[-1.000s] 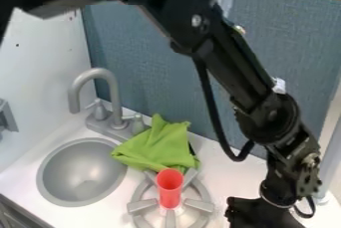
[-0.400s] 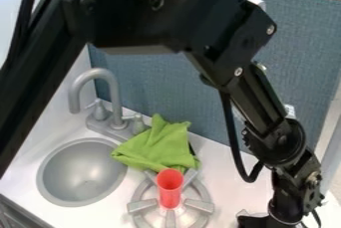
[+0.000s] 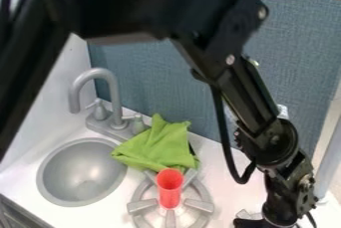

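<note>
Camera view: white counter (image 3: 220, 190), grey sink (image 3: 81, 172), blue-grey wall (image 3: 293, 53).

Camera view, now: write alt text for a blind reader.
A black robot arm hangs over the right of a white toy-kitchen counter. A red cup stands on a gray burner, a crumpled green cloth behind it, a gray sink and faucet to the left.

The sink (image 3: 81, 172) looks like smooth grey metal with a soft sheen. The towel (image 3: 157, 145) is matt green cloth, the cup (image 3: 170, 188) smooth red plastic. The bench (image 3: 230, 188) is smooth and white; the wall panel (image 3: 193, 92) looks fabric-like and matt.
</note>
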Robot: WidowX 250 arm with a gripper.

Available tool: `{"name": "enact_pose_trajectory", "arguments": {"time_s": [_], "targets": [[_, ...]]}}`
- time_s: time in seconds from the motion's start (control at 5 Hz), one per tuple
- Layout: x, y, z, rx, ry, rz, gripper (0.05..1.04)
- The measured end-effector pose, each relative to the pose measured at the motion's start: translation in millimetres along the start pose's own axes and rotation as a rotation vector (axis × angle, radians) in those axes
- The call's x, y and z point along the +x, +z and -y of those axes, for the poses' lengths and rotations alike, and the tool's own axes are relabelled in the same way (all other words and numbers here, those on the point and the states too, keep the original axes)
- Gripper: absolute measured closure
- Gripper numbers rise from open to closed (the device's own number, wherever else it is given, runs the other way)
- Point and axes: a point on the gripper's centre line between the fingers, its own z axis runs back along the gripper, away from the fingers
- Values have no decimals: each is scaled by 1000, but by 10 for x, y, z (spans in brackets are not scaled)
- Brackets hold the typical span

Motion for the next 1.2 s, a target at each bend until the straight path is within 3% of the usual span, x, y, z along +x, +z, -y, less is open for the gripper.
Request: {"name": "enact_pose_trajectory", "arguments": {"time_s": [0.2, 0.4, 0.6, 0.8, 1.0, 1.2], "targets": [[-152, 479, -162, -10, 21, 78, 429], [-385, 863, -562, 20, 123, 122, 429], [-642, 851, -974, 209, 316, 71, 429], [-726, 735, -1482, 222, 488, 70, 429], [-694, 655, -1794, 162, 635, 130, 429], [-627, 457, -2110, 158, 727, 128, 429]]}}
